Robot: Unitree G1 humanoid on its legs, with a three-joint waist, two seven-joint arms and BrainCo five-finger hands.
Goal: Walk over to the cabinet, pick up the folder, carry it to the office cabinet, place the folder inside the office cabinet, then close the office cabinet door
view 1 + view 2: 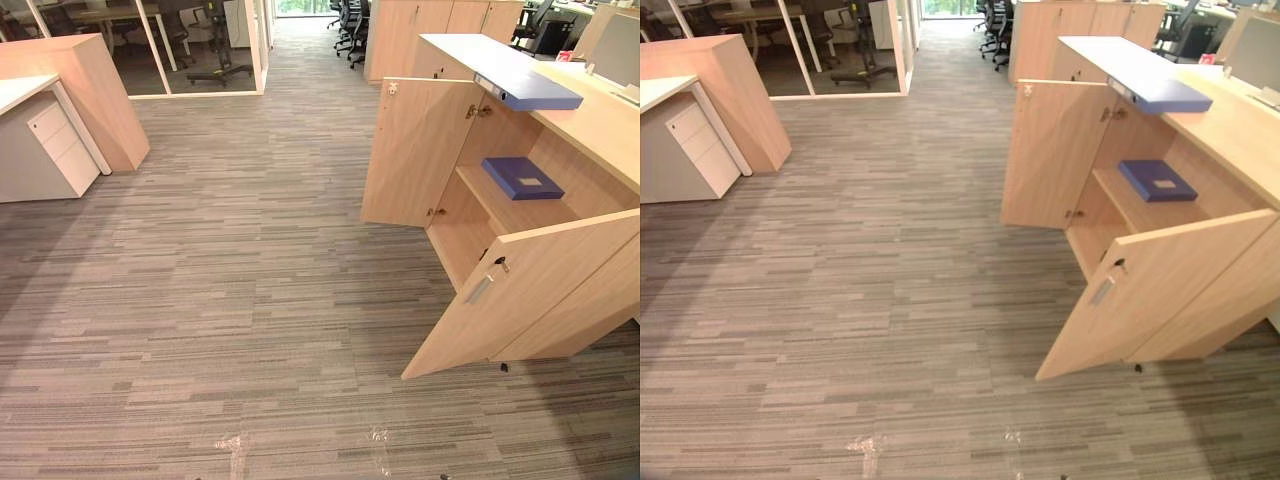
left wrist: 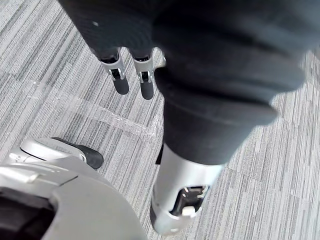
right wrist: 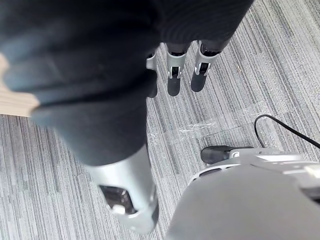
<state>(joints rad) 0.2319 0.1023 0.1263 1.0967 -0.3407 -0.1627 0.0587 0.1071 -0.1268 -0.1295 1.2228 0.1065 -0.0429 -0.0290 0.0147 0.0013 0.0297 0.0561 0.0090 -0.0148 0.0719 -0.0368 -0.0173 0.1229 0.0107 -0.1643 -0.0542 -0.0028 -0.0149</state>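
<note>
- the blue folder (image 1: pixel 522 178) is lying flat on the shelf (image 1: pixel 500 208) inside the office cabinet (image 1: pixel 600 125), so it's already in there, up in the upper compartment
- both cabinet doors are wide open: the far door (image 1: pixel 415 150) swings out toward the aisle, and the near door (image 1: pixel 540 290) sticks out over the carpet (image 1: pixel 220 300)
- the near door has a slim metal handle (image 1: pixel 479 289) and what looks like a key (image 1: pixel 501 265) in the lock just above it
- on the cabinet's top surface there's a bigger pale-blue binder (image 1: pixel 505 68) lying flat, one corner poking out over the open compartment
- left hand (image 2: pixel 121 82) hangs down over the carpet, fingers straight and apart, nothing in it
- right hand (image 3: pixel 173 81) is the same deal in its own wrist view: fingers straight, pointing at the floor, holding nothing
- neither hand is touching the cabinet or either door
- over on the robot's left, well apart from the cabinet, there's a white drawer unit (image 1: pixel 58 145) tucked under a white desk, next to a wooden partition (image 1: pixel 90 90)
- office chairs (image 1: pixel 350 25) way down the far end of the aisle
</note>
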